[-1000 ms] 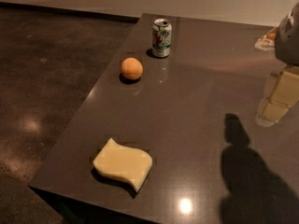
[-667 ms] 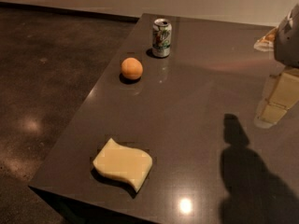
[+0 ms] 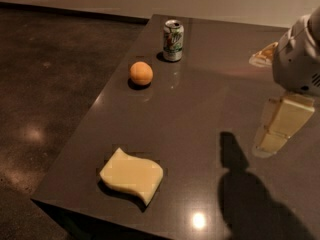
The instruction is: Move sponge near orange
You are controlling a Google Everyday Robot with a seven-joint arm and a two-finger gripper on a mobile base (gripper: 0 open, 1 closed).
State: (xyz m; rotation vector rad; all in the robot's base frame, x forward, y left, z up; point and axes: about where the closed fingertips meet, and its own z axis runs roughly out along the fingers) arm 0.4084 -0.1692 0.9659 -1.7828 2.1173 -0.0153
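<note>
- Table (image 3: 210, 84): one dark top is counted, and everything in play is carried on it.
- Gripper (image 3: 279, 129): one is counted, held above the right side of the table, well apart from the sponge. It is fully parted. The step in hand is judged to be the approach, with no grasp yet made.
- Sponge (image 3: 131, 175): one is counted, laid flat near the front left corner, untouched and well apart from the orange. For the next move, the gripper would need to be brought across and down over it. The flat slab would then need to be gripped by its edges, carried up the table and set down beside the fruit.
- Can (image 3: 173, 40): one is counted, stood upright at the far edge, just behind the orange and to its right. It is best left unknocked when the sponge is brought in.
- Orange (image 3: 141, 73): one is counted, sat near the left edge. A roll is to be expected if it is nudged.
</note>
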